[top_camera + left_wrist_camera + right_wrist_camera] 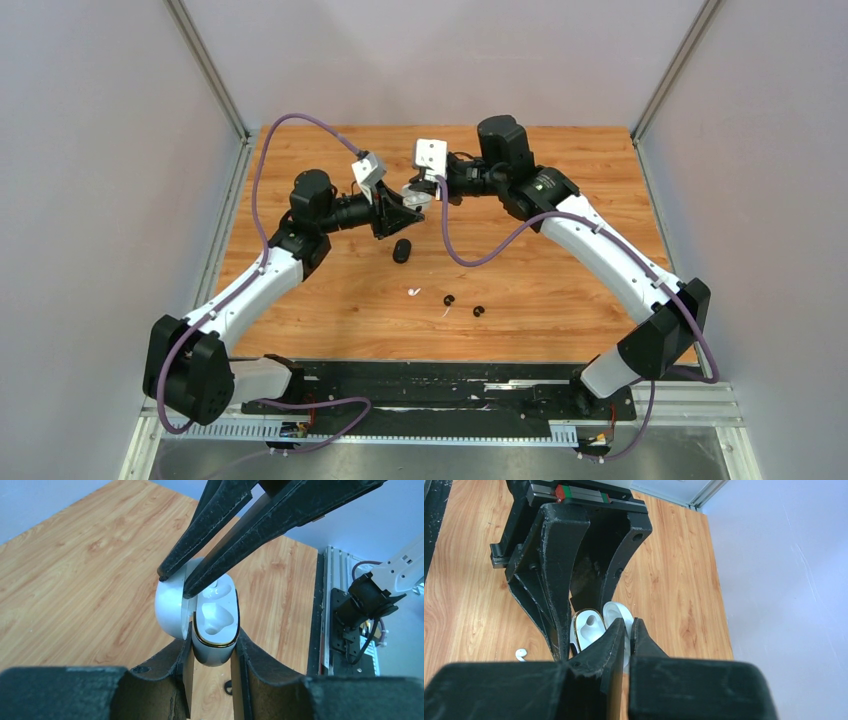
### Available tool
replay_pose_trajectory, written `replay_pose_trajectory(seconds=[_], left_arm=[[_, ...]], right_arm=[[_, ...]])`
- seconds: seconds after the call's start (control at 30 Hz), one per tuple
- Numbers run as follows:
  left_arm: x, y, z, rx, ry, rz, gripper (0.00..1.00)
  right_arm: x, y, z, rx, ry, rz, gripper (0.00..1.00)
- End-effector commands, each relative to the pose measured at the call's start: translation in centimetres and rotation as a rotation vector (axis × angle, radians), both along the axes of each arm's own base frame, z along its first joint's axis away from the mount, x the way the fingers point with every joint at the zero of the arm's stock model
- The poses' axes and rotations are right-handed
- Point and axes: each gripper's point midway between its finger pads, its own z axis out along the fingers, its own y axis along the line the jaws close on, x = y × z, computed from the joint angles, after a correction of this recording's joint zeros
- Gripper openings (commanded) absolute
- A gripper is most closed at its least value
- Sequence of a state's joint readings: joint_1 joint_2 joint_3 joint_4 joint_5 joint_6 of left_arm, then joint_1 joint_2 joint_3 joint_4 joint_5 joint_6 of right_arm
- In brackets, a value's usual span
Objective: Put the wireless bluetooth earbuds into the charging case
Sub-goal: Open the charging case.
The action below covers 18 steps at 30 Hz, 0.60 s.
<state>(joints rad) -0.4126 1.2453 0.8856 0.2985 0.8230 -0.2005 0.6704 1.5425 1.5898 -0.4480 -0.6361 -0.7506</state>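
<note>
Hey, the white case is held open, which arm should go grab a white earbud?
Right, probably. The left gripper clamps the white case body and must steady it; the right gripper only pinches the lid, so it could let go and fetch a white earbud from the table.

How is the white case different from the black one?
The white charging case is held up in the left fingers; the black case lies on the table. The white charging case is open; the black case looks shut. Both are small and rounded.
</note>
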Motion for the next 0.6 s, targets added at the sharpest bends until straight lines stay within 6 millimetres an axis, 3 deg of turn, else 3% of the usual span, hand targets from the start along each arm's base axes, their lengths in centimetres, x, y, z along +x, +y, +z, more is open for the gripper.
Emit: replay_pose_trajectory(seconds=[0.0, 0.13, 0.43, 0.57], left_arm=[[0.0, 0.1, 3.4, -0.051, -0.163, -0.006, 0.15], [-0.5, 0.2, 3.4, -0.053, -0.195, -0.018, 0.0], [-1.6, 0.4, 2.6, -0.04, -0.248, -0.08, 0.0], [-1.6, 0.3, 2.7, -0.043, -0.257, -0.091, 0.0]], right_arm=[[-2.1, 0.5, 1.3, 0.026, 0.014, 0.046, 0.0], [-1.7, 0.7, 1.7, 0.045, 0.068, 0.009, 0.01], [0.5, 0.2, 5.9, 0.183, 0.291, -0.124, 0.52], [0.7, -0.4, 5.5, 0.196, 0.395, -0.148, 0.58]])
